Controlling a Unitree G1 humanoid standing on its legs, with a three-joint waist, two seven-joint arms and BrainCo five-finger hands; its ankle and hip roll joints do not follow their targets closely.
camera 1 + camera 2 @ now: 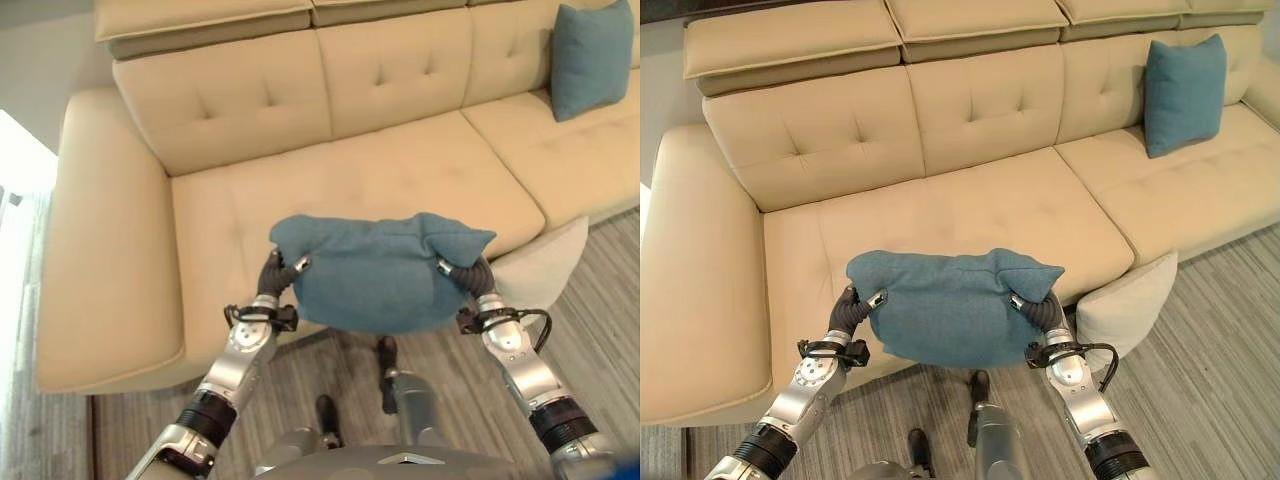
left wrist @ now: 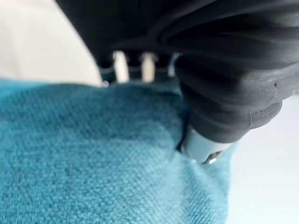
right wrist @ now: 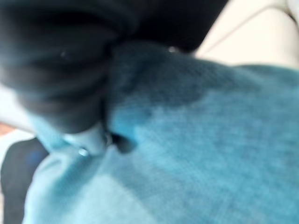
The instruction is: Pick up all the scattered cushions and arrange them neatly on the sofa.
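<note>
A teal cushion [image 1: 375, 275] hangs in the air just in front of the cream sofa [image 1: 330, 180], over its front edge. My left hand [image 1: 278, 275] grips its left side and my right hand [image 1: 465, 270] grips its right corner, thumbs pressed into the cloth. The same teal cushion [image 2: 93, 154] shows close up in both wrist views. A second teal cushion [image 1: 1185, 92] stands upright against the sofa's back at the right. A cream cushion [image 1: 1127, 305] leans on the floor against the sofa's front, beside my right hand.
The sofa's middle seat [image 1: 960, 215] and left seat lie bare. A broad armrest [image 1: 100, 250] closes the sofa's left end. Grey striped floor [image 1: 1210, 360] stretches in front and to the right.
</note>
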